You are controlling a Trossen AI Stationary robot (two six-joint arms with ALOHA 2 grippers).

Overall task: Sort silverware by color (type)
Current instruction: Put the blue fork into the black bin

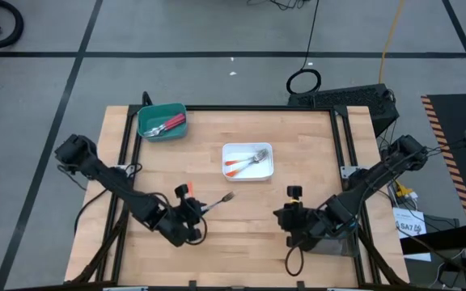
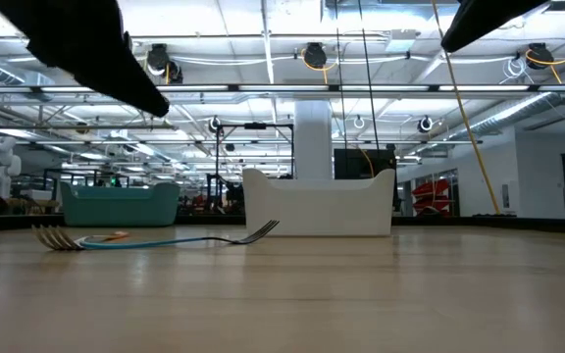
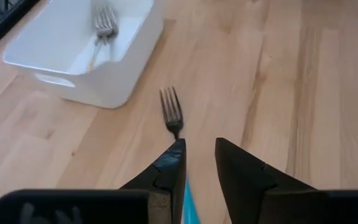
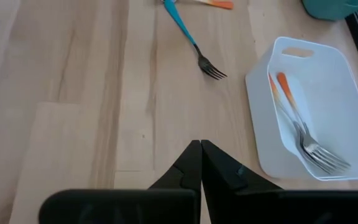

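Note:
A blue-handled fork [image 3: 171, 112] lies on the wooden table, its tines toward the white tray; it also shows in the low view [image 2: 179, 240] and the high view [image 1: 221, 200]. My left gripper [image 3: 199, 149] hovers open above the fork's handle, its fingers on either side of it and clear of it [image 1: 201, 212]. An orange-handled fork [image 2: 86, 238] lies just beside the blue one [image 4: 215, 4]. My right gripper [image 4: 201, 149] is shut and holds nothing, above the near right of the table [image 1: 291, 218].
The white tray [image 1: 247, 147] at mid-table holds orange-handled forks [image 4: 291, 106]. The teal tray [image 1: 162, 110] at the far left holds red-handled forks. A grey tray [image 1: 340, 245] shows partly under my right arm. Bare wood lies between the two grippers.

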